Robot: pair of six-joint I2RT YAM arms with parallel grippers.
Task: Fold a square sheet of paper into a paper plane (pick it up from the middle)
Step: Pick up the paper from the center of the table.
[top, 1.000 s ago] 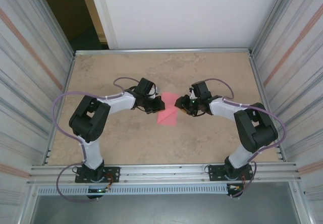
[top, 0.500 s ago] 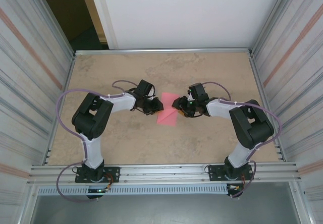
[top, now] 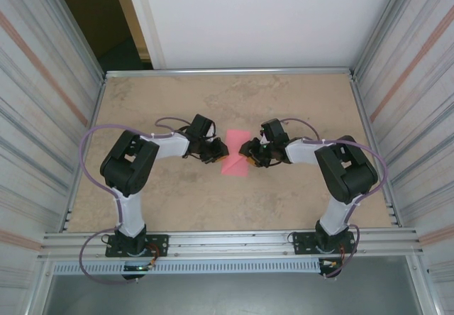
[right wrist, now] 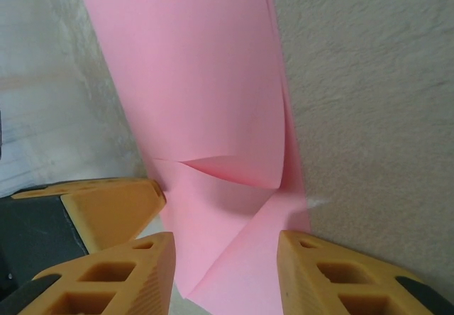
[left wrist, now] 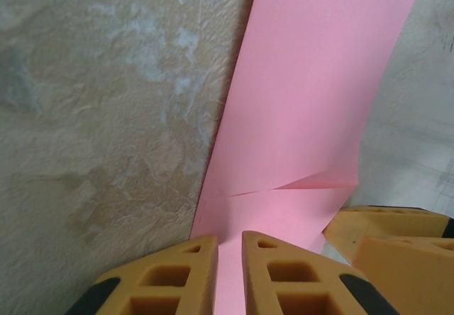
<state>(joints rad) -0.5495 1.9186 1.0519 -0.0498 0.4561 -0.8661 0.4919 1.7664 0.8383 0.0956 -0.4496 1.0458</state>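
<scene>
From the top external view, a sheet of thin pink-red paper (top: 235, 162) lies on the mottled tan stone-look bench (top: 198, 201), about midway between the two arms. The left gripper (top: 220, 152) reaches its left edge and the right gripper (top: 248, 152) its right edge. Both are low over the paper, and the jaws are too small to read at this range. The sheet looks slightly angular rather than a flat square.

In the left wrist view, the left gripper (left wrist: 228, 258) has its orange fingers nearly together, with a narrow slit between them showing pink. I cannot tell whether they nip the paper or merely press on it. The sheet (left wrist: 312, 102) runs away from the fingers, bowed upward, with a shallow crease line across it near the fingertips.

In the right wrist view, the right gripper (right wrist: 227, 265) has its jaws clearly apart and straddles the near corner of the sheet (right wrist: 198, 81) without clamping it. A flap is turned over there, loosely and not flattened.

By my reading the task is early. The centre fold is made, another is begun but not pressed, and there is no pointed nose. Most of the plane is left to make.
</scene>
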